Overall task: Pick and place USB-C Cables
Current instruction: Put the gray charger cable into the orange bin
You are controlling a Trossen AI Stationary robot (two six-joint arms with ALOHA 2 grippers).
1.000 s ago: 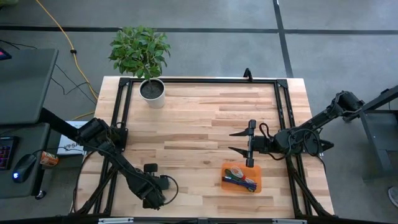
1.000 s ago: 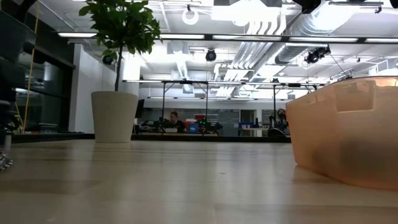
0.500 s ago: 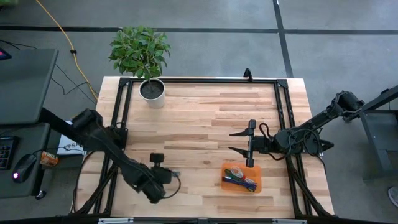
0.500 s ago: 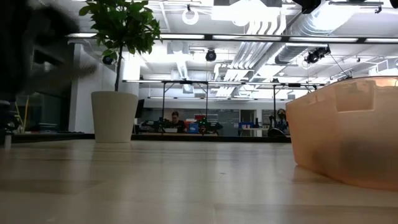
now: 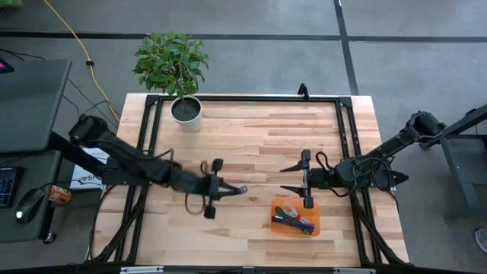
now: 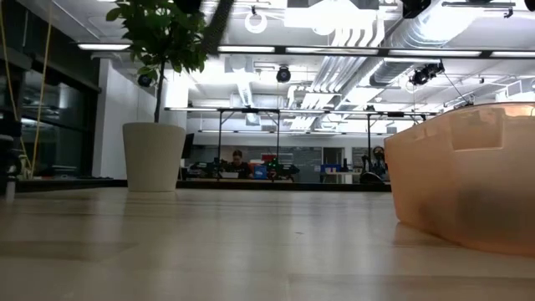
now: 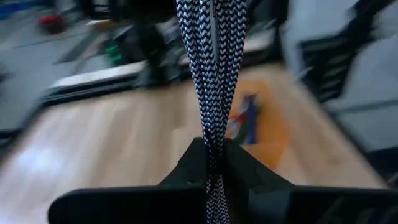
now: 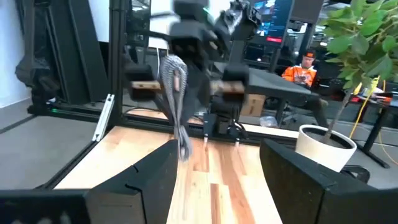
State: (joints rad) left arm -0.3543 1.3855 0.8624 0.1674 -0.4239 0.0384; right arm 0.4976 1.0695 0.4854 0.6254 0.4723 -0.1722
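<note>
**Entry: braided cable in transit to right gripper**

I am carrying a black-and-white braided USB-C cable (image 7: 214,74), my left gripper (image 5: 217,188) pinching it mid-table. My right gripper (image 5: 300,176) is waiting spread beside the orange tray (image 5: 315,224). Next move, I judge: passing the cable to my right gripper, then releasing.

Grey concrete floor (image 5: 251,19) is surrounding the wooden table (image 5: 251,137), a yellow cord (image 5: 76,38) trailing off toward ten o'clock. Strip lights (image 6: 251,47) are glowing beneath white ducting (image 6: 368,25), and a person (image 8: 303,67) is sitting at a distant desk.
</note>
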